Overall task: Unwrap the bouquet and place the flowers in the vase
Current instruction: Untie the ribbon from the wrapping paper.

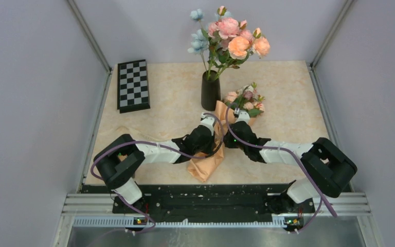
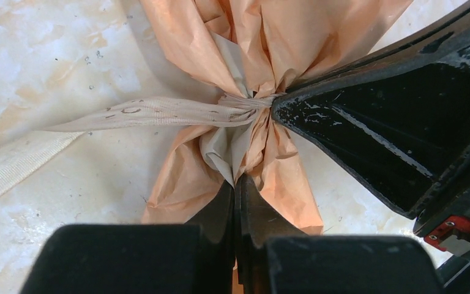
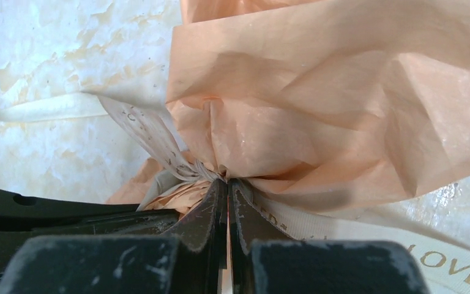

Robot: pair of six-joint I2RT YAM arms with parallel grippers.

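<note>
Top external view. The bouquet point(image 1: 213, 154) lies flat on the counter point(image 1: 169, 103) between the two arms. The narrow end of its paper cone point(image 1: 205, 167) points toward the arm bases. Its flowers point(image 1: 244, 100) point toward the far edge, just right of the vase point(image 1: 210, 93). The vase stands upright at mid-counter and carries a taller bunch point(image 1: 234, 41) of pink, orange and pale-blue blooms. A chessboard point(image 1: 132, 85) lies at the far left. The left tool point(image 1: 215, 140) and right tool point(image 1: 230, 139) meet over the middle of the cone from opposite sides. From this height the jaw gap cannot be read.

Left wrist view. The left tool point(image 2: 235, 184) is fully closed, its fingers pressed together. The tips rest against the gathered peach and tan paper just below the tie. Whether paper is caught between them cannot be determined. A cream ribbon point(image 2: 159, 113) binds the cone at the waist, and one tail runs left across the counter. The tip of the right tool point(image 2: 276, 105) touches the knot from the right.

Right wrist view. The right tool point(image 3: 227, 184) is also fully closed, its tips at the knot under the flared paper. One ribbon tail leaves to the upper left. Another, printed "LOVE", passes to the lower right. Whether ribbon sits between the tips cannot be determined.
</note>
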